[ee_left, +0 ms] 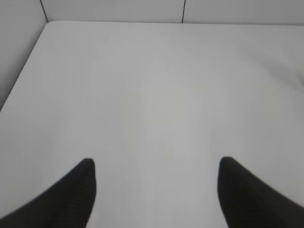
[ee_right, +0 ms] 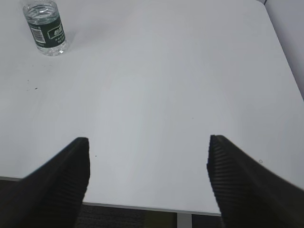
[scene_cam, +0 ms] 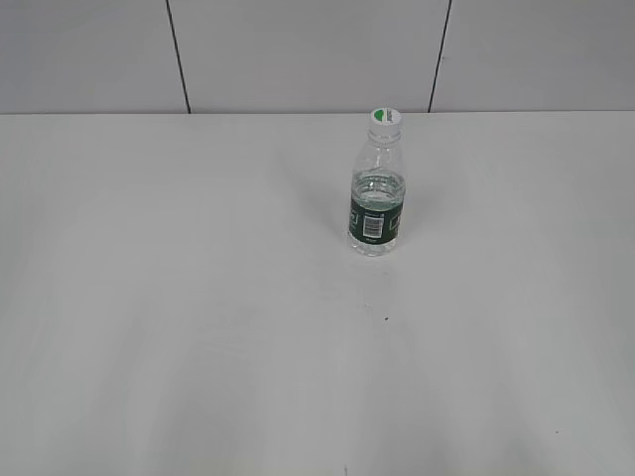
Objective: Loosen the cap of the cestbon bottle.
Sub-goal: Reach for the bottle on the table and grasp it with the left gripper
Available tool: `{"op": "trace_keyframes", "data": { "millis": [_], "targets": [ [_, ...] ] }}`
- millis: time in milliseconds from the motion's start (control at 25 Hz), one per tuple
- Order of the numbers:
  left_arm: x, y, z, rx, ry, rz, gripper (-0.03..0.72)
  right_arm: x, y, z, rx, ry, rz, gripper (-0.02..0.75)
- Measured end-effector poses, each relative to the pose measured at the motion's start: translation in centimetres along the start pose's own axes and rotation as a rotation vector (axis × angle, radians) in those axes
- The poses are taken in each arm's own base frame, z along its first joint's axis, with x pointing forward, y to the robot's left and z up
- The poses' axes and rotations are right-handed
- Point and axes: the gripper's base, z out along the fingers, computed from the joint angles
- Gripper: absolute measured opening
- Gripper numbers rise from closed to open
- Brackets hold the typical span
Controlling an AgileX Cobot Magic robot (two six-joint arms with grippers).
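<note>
The cestbon bottle [scene_cam: 377, 203] is seen upright on the table [scene_cam: 198, 327], its cap [scene_cam: 385, 118] apparently seated, while the left gripper [ee_left: 156, 166] and right gripper [ee_right: 148, 145] are held spread, well apart from it.

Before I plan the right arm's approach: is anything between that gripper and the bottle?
Nothing visible. In the right wrist view, only bare table lies between the open right gripper and the cestbon bottle.

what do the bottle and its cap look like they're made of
Small clear bottle: likely thin glossy plastic, since the water and table show through it; its dark green label band looks like printed film. Small round white cap: opaque, apparently matte plastic.
</note>
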Motion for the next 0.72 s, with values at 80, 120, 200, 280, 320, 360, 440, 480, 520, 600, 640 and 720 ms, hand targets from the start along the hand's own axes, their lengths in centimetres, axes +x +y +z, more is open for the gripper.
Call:
{"op": "trace_keyframes", "data": {
  "millis": [80, 120, 200, 280, 320, 360, 440, 480, 520, 600, 640, 720],
  "targets": [
    [0.0, 0.1, 0.0, -0.014, -0.001, 0.016, 0.486, 0.0, 0.0, 0.0, 0.000, 0.000, 0.000, 0.588],
    [-0.2, 0.1, 0.0, -0.014, -0.004, 0.019, 0.486, 0.0, 0.0, 0.0, 0.000, 0.000, 0.000, 0.588],
    [-0.9, 0.1, 0.1, -0.018, -0.022, 0.029, 0.486, 0.0, 0.0, 0.0, 0.000, 0.000, 0.000, 0.588],
    [-1.9, 0.1, 0.1, -0.014, -0.050, 0.034, 0.486, 0.0, 0.0, 0.0, 0.000, 0.000, 0.000, 0.588],
    [-2.5, 0.1, 0.3, -0.014, -0.061, 0.049, 0.486, 0.0, 0.0, 0.0, 0.000, 0.000, 0.000, 0.588],
    [-3.2, 0.0, 0.3, -0.005, -0.078, 0.067, 0.486, 0.0, 0.0, 0.0, 0.000, 0.000, 0.000, 0.588],
    [-4.8, -0.2, 0.8, 0.011, -0.110, 0.079, 0.486, 0.0, 0.0, 0.0, 0.000, 0.000, 0.000, 0.588],
    [-5.5, -0.3, 1.1, 0.018, -0.130, 0.091, 0.486, 0.0, 0.0, 0.0, 0.000, 0.000, 0.000, 0.588],
    [-6.3, -0.4, 1.4, 0.026, -0.155, 0.107, 0.486, 0.0, 0.0, 0.0, 0.000, 0.000, 0.000, 0.588],
    [-7.9, -0.5, 2.2, 0.030, -0.194, 0.124, 0.486, 0.0, 0.0, 0.0, 0.000, 0.000, 0.000, 0.588],
    [-8.7, -0.5, 2.4, 0.029, -0.220, 0.131, 0.486, 0.0, 0.0, 0.0, 0.000, 0.000, 0.000, 0.588],
    [-10.3, -0.5, 3.4, 0.024, -0.250, 0.134, 0.486, 0.0, 0.0, 0.0, 0.000, 0.000, 0.000, 0.588]
  ]
}}
